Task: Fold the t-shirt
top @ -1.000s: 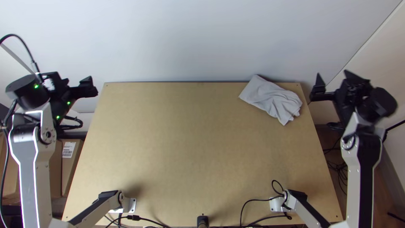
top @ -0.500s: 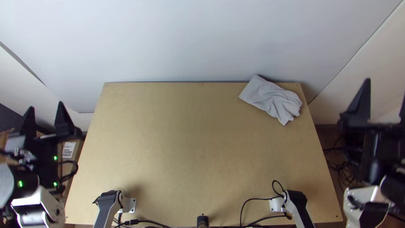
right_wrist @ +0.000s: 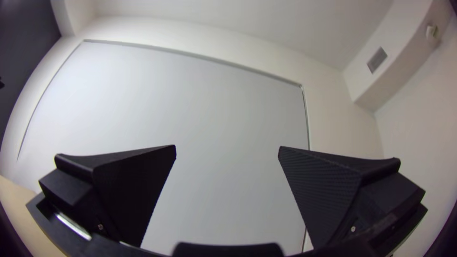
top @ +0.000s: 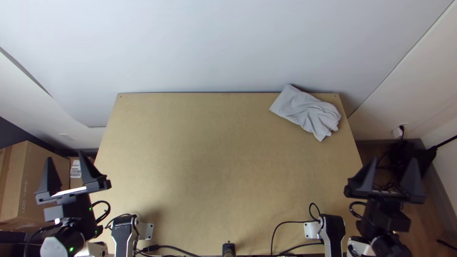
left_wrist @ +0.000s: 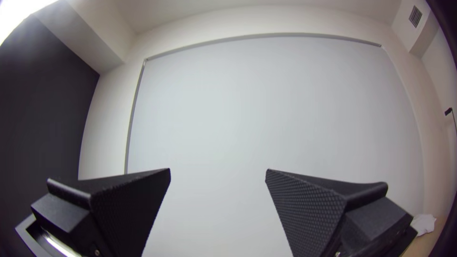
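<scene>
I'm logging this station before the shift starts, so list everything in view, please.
T-shirt: one, light grey, lying crumpled at the table's far right corner
Table: one, light wood, in the middle
Cardboard boxes: at least two, brown, beyond the table's left edge
Cables: several, black, near the arm bases and right of the table
Panel: one, whitish, behind the table
Vent: one, grey, high in the room
Left arm: one, white and black, based at the near edge
Right arm: one, white and black, based at the near edge
Left gripper: one, black, at the table's left side, jaws open
Right gripper: one, black, at the table's right side, jaws open
</scene>
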